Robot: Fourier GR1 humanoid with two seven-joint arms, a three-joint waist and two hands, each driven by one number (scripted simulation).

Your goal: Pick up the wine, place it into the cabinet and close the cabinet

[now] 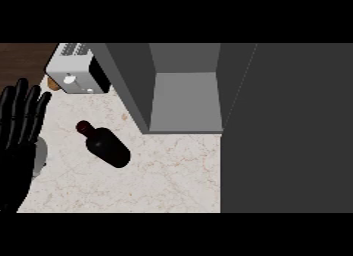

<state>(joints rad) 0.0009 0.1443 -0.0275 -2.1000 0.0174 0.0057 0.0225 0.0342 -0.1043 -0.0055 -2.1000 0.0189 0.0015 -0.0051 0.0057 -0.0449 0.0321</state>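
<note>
Leftward, the left hand [13, 135] rests straight-fingered, empty, apart from the wine [105, 144].

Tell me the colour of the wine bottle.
Very dark red, almost black. The wine bottle shows best in the head view.

wine bottle [105, 144] on counter [164, 175] — left of cabinet [183, 100] | toaster [79, 72] behind bottle | left hand [13, 135] at left edge

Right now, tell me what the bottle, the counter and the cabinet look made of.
Bottle: probably dark glass, near-black with a red tint. Counter: pale stone, marble-like, from its fine brownish veins; matte. Cabinet: flat, even grey panels, painted board or metal, cannot tell which.
</note>
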